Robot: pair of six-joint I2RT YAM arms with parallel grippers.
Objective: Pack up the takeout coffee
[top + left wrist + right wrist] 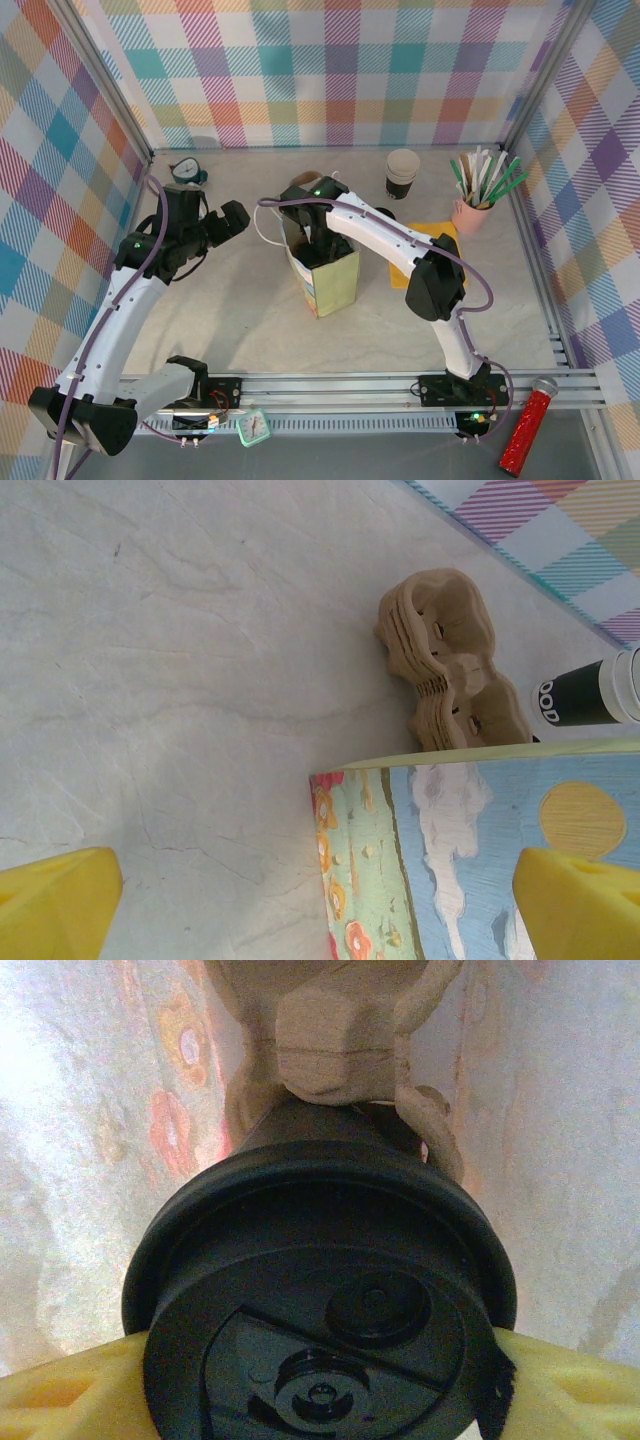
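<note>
One paper bag (335,285) stands upright at the middle of the table, and the right arm reaches down into its open top. Inside the bag, the right gripper (320,1388) is closed around the one takeout coffee (320,1300). Its two yellow fingers (75,1390) press the black lid from both sides, at about the width of the lid. Deeper in the bag, under the cup, lies one pulp carrier (335,1035). The cup's bottom reaches it, but I cannot tell if the cup sits fully in a pocket. The left gripper (320,900) hangs just left of the bag with its jaws spread wide and nothing between them except a view of the bag's painted corner; it does not touch the bag. Behind the bag, near its far side, lies a stack of pulp carriers (450,660), nested so that I cannot count them exactly. Behind the bag and to its right stands one stack of lidless black cups (402,172) with cream rims. Further right of the bag is one pink cup (470,215) full of green and white sticks, and one yellow napkin (436,232) lies flat just right of the bag, partly under the right arm.
</note>
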